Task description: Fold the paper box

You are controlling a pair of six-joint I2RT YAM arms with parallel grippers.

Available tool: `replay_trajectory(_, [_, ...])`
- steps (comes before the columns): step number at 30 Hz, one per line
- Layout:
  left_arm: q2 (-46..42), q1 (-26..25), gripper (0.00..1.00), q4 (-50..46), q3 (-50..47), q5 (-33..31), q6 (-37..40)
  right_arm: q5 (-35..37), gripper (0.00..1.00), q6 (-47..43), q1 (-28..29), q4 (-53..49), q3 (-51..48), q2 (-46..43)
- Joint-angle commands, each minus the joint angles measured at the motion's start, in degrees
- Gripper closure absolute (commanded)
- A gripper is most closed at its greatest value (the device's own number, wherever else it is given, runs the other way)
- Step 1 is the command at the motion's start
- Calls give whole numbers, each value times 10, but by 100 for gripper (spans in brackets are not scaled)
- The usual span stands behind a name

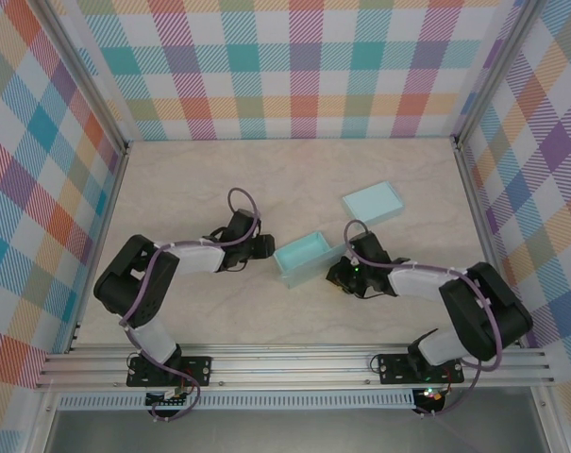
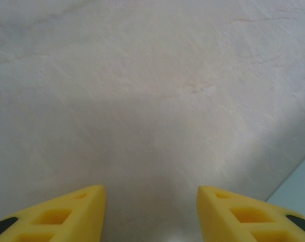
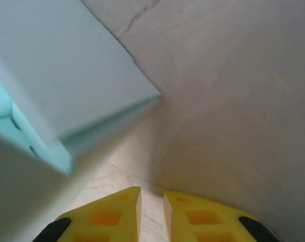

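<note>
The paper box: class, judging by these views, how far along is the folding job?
Done: the paper box stands as an open tray with raised walls, and a closed box lies apart behind it. In hand: nothing is gripped; the left pincer is open over bare table, and the right pincer, nearly closed on nothing, sits beside the box. Left: any remaining flaps and closing the tray's attached lid, probably.

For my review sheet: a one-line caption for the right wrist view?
Right gripper, nearly closed and empty, beside the teal paper box on the table.
</note>
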Motion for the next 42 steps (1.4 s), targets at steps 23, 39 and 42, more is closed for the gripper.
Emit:
replay_trajectory(23, [-56,-224,48,73,-33,-30,-86,-30,67,-234,-174,-154,284,123])
replay_trajectory(39, [-248,22,8,-216,109,20,296,91,40,-335,-144,-365,247,-235])
replay_trajectory(42, [-188,57,11,-228,149,95,352,100,39,-344,-119,-390,263,-228])
